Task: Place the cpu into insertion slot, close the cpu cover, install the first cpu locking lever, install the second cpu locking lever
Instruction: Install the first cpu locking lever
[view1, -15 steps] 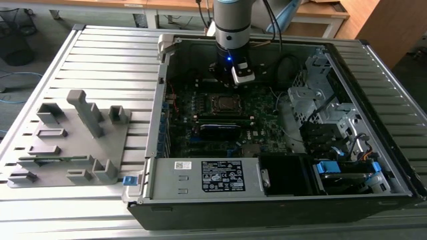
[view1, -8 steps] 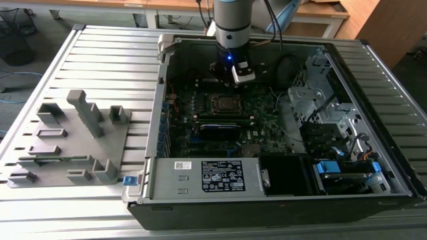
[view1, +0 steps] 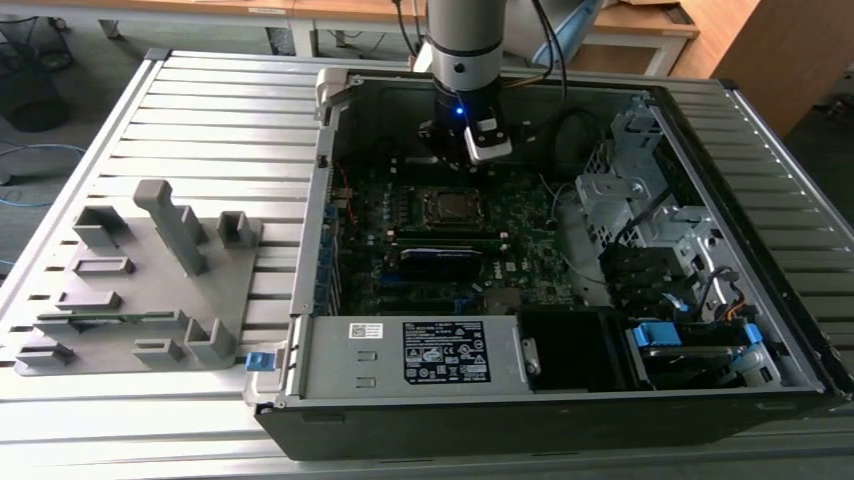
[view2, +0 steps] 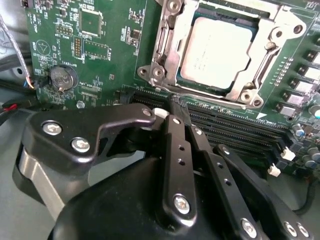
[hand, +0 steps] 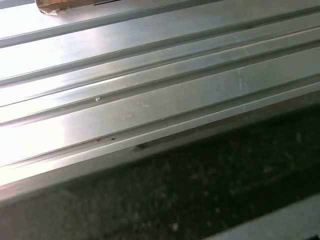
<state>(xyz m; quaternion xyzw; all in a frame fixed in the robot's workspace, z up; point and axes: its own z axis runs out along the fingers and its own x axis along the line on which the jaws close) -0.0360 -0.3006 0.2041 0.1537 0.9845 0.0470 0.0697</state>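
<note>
inside the open case, cpu (view2: 216, 50) seated under closed cpu cover (view2: 272, 47), hand (view2: 181, 111) just beside it, fingers together, empty

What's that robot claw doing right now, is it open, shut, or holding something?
Gripper: fingers shut together with nothing held, near the memory slots, beside the cpu, which sits under its cpu cover.

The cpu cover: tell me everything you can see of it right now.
The cpu cover is a thin silver-grey metal frame with a square cut-out in the middle. It lies flat, closed over the cpu, whose dull metal top shows through the opening. Screws sit at its corners, and it is mounted on the green circuit board. The pincer sits close beside it, not touching.
</note>
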